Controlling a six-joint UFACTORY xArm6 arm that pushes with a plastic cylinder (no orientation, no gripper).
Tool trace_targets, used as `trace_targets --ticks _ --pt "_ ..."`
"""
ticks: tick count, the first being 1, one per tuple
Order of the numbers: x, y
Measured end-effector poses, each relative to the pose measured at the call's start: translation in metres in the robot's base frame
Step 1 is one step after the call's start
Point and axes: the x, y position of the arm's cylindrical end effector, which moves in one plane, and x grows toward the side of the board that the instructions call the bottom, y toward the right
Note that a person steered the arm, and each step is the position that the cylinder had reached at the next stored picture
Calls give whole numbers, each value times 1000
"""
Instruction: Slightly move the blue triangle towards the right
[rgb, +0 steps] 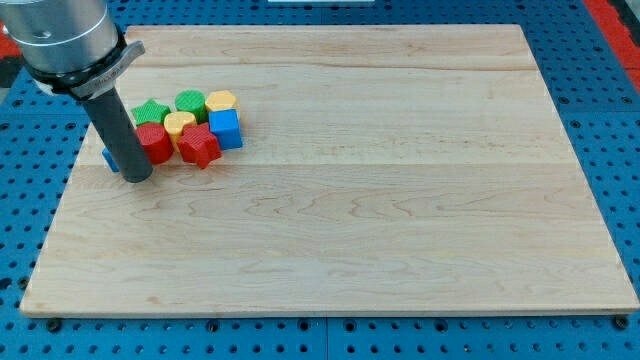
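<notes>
Table (400, 200) of pale wood fills most of the view, bare except for a tight cluster of blocks near its top left. That cluster holds a green star (150, 110), green block (190, 101), yellow hexagon (220, 100), yellow block (179, 124), blue cube (226, 129), red block (155, 143) and red star (199, 146). Smallest showing is the blue triangle (108, 158), a sliver at the cluster's left, mostly hidden behind the rod. My tip (137, 178) sits touching or just beside it, on its right and slightly below, so a rightward push needs the tip on the triangle's far left. No jaws exist on this rig.

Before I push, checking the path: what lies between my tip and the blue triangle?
Nothing: in the camera view my tip sits right against the blue triangle, which the rod mostly hides; the red block is on the tip's other side.
</notes>
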Motion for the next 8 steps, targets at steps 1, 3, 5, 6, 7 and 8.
trace_targets --ticks 1,3,5,6,7,8 --pt "0 0" --pt "66 10" --pt "46 -45" --pt "27 -59" --pt "21 -68" --pt "-3 -73"
